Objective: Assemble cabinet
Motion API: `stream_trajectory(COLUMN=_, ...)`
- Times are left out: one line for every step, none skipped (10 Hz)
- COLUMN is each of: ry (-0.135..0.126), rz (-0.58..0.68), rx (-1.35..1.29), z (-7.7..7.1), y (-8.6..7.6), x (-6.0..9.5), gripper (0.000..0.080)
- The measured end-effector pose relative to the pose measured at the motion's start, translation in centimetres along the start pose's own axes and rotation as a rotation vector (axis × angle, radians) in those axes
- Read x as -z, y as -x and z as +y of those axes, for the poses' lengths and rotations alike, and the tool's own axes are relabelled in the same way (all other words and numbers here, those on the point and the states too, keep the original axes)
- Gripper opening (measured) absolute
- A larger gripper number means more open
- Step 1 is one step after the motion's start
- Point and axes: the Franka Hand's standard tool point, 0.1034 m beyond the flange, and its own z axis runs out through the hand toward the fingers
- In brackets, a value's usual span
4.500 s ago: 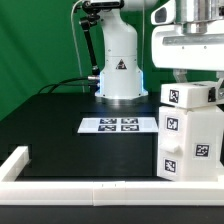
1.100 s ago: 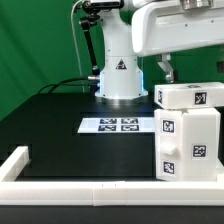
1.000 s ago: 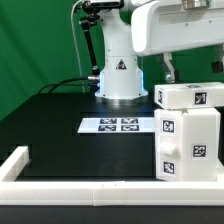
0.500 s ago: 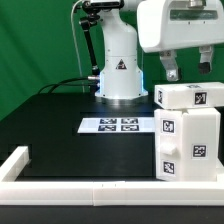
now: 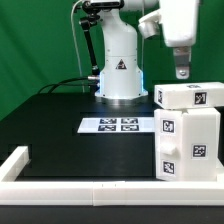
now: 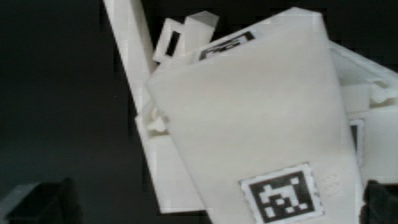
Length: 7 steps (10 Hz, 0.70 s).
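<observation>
My gripper (image 5: 182, 72): hanging above the cabinet's top block, apart from it; one finger shows plainly and the gap to the other I cannot judge, so how wide I stand I cannot tell; nothing visibly held.
Cabinet (image 5: 188, 135): standing upright at the table's near corner on the exterior view's right; tall white shell with a smaller white block seated across its top, overhanging slightly; the wrist view shows a broad white panel (image 6: 249, 120) close under me, tilted in that picture, with thin white parts behind it.
Handling, as I judge it: rigid, matte, probably light and hollow; smooth flat faces could slip under a weak pinch; the tall stack looks liable to topple if pushed high on a side.
Where to take hold, as I judge it: across two opposite flat faces of the top block, squarely, clear of corners.
Count, cabinet pieces in the exterior view: one shell; one top block.
Count, tags on those pieces: five readable; others possibly hidden.
Marker board (image 5: 117, 125): one; flat mid-table, well apart from the cabinet; four tags.
White rail (image 5: 60, 186): one; along the near edge, turning up the edge on the exterior view's left.
Table (image 5: 60, 130): one; black.
</observation>
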Motion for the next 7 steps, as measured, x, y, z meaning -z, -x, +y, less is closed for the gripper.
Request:
stream_trajectory(ry=-0.001, rz=-0.019, rx=0.112, z=-0.4, y=-0.4, x=-0.2, gripper=0.0797)
stream_trajectory(ry=-0.004, rz=-0.030, rx=0.197, z=-0.7, y=-0.8, x=-0.5, gripper=0.0797)
stream_trajectory(ry=-0.008, rz=-0.037, rx=0.221, z=-0.9, y=-1.0, x=-0.8, gripper=0.0797)
stream_trajectory(ry=-0.013, rz=-0.048, rx=0.277, z=-1.0, y=-0.8, x=-1.1, gripper=0.0797)
stream_trajectory(ry=-0.020, rz=-0.049, rx=0.244, z=-1.2, y=-0.8, x=-1.5, gripper=0.0797)
stream_trajectory(ry=-0.025, rz=-0.050, rx=0.241, z=-1.4, y=-0.8, x=-1.9, gripper=0.0797)
stream_trajectory(ry=-0.023, rz=-0.048, rx=0.238, z=-1.7, y=-0.8, x=-2.4, gripper=0.0797)
